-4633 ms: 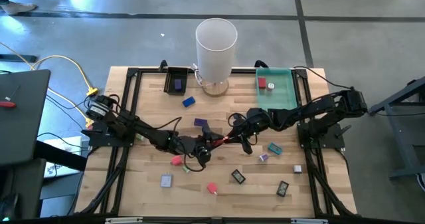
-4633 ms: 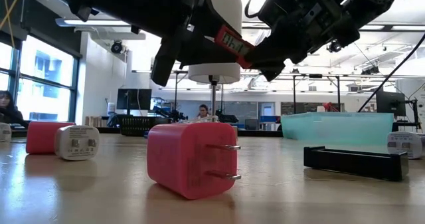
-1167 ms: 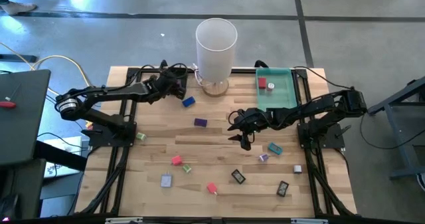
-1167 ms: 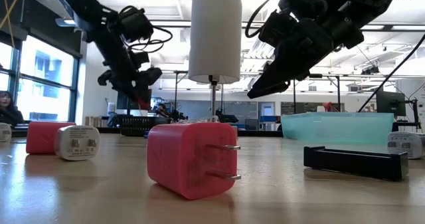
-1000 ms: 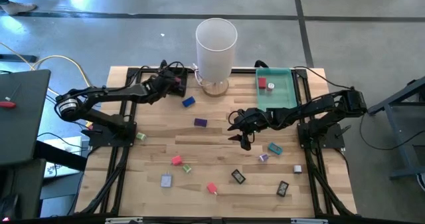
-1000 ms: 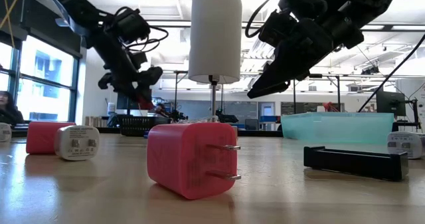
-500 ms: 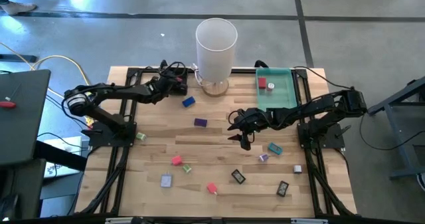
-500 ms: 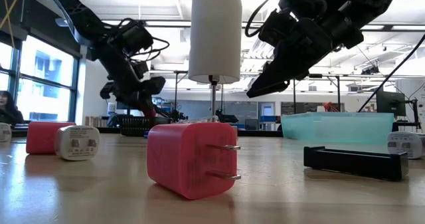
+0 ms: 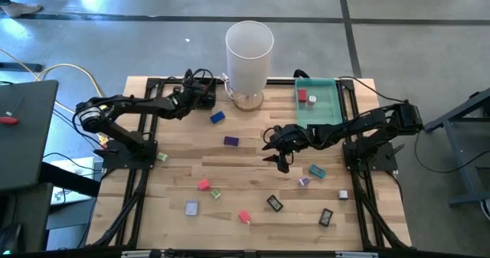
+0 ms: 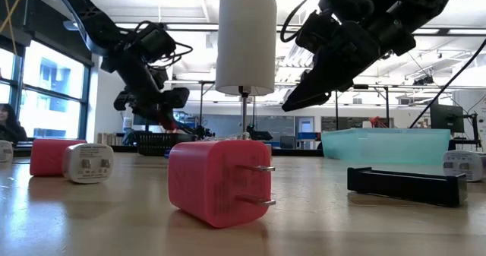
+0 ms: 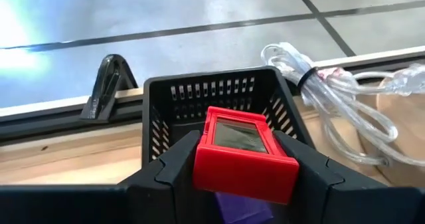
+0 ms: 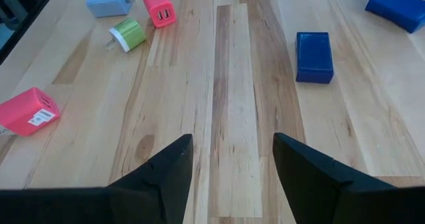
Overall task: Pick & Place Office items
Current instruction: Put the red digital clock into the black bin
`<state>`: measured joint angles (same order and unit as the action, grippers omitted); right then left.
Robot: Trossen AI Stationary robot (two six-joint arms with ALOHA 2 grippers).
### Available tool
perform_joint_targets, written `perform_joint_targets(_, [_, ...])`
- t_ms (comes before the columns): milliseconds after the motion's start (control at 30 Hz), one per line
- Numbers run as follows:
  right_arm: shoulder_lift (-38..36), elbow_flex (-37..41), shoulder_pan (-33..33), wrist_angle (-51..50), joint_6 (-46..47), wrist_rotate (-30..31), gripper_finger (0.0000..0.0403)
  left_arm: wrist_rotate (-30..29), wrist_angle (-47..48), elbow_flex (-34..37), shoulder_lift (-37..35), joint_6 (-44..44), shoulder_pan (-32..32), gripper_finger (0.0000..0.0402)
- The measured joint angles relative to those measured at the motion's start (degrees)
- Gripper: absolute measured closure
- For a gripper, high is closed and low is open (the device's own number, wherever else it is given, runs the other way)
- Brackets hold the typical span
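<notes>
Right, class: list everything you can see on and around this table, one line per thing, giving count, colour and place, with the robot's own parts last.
Table: one, light wood, black-framed.
Cylinder: one, white, far edge, middle.
Green tray: one, translucent, far right corner, holding a red piece and a white piece.
Black basket: one, far left corner, a purple piece inside.
Small pieces: about a dozen loose on the wood, blue, purple, pink, green, grey, teal and black.
Person: one, seated in the room behind.
Left gripper: over the black basket, shut on a red block.
Right gripper: mid-table, open, empty.
</notes>
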<state>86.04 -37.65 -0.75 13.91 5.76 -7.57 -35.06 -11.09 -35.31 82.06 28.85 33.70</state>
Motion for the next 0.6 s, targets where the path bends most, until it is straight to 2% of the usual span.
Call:
perform_joint_targets(367, [0.02,0.0,0.0,0.0,0.0,0.09,0.0207,-0.74,-3.88,-0.03,5.97,0.77,-0.23,0.024])
perform_joint_targets(600, [0.94,0.0,0.0,0.59,-0.02,0.1,0.0207,-0.88,-5.33,-0.03,6.38,0.78,0.09,0.024])
